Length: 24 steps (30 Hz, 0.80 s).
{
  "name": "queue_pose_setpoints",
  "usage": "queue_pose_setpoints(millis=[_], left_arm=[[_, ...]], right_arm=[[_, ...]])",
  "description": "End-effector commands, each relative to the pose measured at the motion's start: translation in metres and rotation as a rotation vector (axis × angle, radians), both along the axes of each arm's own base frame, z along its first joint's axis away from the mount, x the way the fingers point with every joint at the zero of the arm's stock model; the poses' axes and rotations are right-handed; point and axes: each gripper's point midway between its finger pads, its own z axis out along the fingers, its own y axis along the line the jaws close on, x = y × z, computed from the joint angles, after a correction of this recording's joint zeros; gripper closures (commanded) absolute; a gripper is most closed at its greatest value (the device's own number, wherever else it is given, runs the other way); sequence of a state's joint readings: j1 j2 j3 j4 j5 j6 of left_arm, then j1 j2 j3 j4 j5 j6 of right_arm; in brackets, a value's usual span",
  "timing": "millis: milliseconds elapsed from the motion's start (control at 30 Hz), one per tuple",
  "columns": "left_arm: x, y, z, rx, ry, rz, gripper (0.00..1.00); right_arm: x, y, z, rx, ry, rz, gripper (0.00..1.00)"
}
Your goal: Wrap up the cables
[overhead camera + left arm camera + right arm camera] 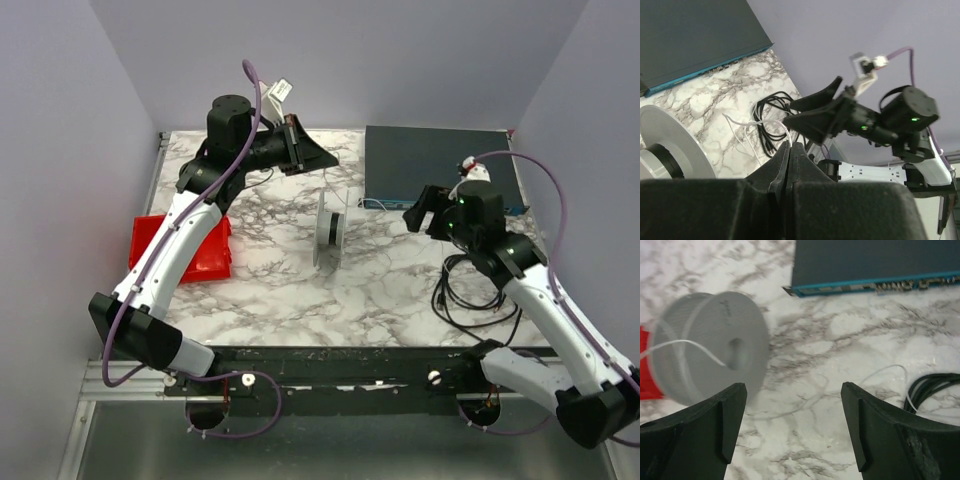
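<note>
A grey spool stands on its edge in the middle of the marble table; it also shows in the left wrist view and the right wrist view. My left gripper is raised behind the spool and shut on a thin white cable, which leaves the jaw tips. The white cable runs across the spool, and a loop of it lies on the table. My right gripper is open and empty to the right of the spool.
A coil of black cable lies at the front right, also seen in the right wrist view. A dark box with a teal edge sits at the back right. A red tray lies at the left under the left arm.
</note>
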<state>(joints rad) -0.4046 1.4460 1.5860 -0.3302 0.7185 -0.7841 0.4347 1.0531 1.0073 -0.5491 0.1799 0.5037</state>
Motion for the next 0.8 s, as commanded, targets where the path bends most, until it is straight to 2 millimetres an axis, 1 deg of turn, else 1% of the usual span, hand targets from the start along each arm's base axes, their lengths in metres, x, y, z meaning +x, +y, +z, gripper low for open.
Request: queue_pose_setpoints(millis=[0, 67, 167, 200, 300, 367, 433, 467, 533, 667, 767], left_arm=[[-0.010, -0.009, 0.001, 0.024, -0.061, -0.094, 1.00], [-0.013, -0.011, 0.001, 0.033, -0.072, -0.125, 1.00], [-0.021, -0.016, 0.003, 0.026, -0.088, -0.190, 1.00], [-0.024, -0.017, 0.004, 0.022, -0.092, -0.208, 1.00], [-0.031, -0.020, 0.005, 0.013, -0.103, -0.255, 1.00], [-0.034, -0.021, 0.005, 0.005, -0.102, -0.274, 1.00], [-0.036, -0.022, 0.005, -0.006, -0.098, -0.294, 1.00], [-0.038, -0.023, 0.005, -0.013, -0.098, -0.306, 1.00], [-0.040, -0.024, 0.006, -0.021, -0.094, -0.315, 1.00], [-0.039, -0.026, 0.006, -0.026, -0.086, -0.322, 1.00], [-0.038, -0.027, 0.007, -0.033, -0.084, -0.323, 1.00]], right_arm=[[-0.004, 0.021, 0.074, 0.110, -0.215, 0.144, 0.15], [0.004, 0.031, 0.091, 0.116, -0.263, 0.190, 0.14], [0.014, 0.062, 0.110, 0.166, -0.319, 0.338, 0.16], [0.019, 0.069, 0.115, 0.171, -0.335, 0.366, 0.16], [0.029, 0.083, 0.135, 0.178, -0.405, 0.436, 0.18], [0.032, 0.093, 0.144, 0.178, -0.443, 0.491, 0.21], [0.038, 0.100, 0.144, 0.159, -0.455, 0.531, 0.25], [0.038, 0.103, 0.143, 0.156, -0.464, 0.552, 0.27], [0.039, 0.106, 0.143, 0.151, -0.497, 0.568, 0.27], [0.033, 0.115, 0.144, 0.148, -0.522, 0.624, 0.26], [0.029, 0.125, 0.147, 0.138, -0.533, 0.652, 0.26]])
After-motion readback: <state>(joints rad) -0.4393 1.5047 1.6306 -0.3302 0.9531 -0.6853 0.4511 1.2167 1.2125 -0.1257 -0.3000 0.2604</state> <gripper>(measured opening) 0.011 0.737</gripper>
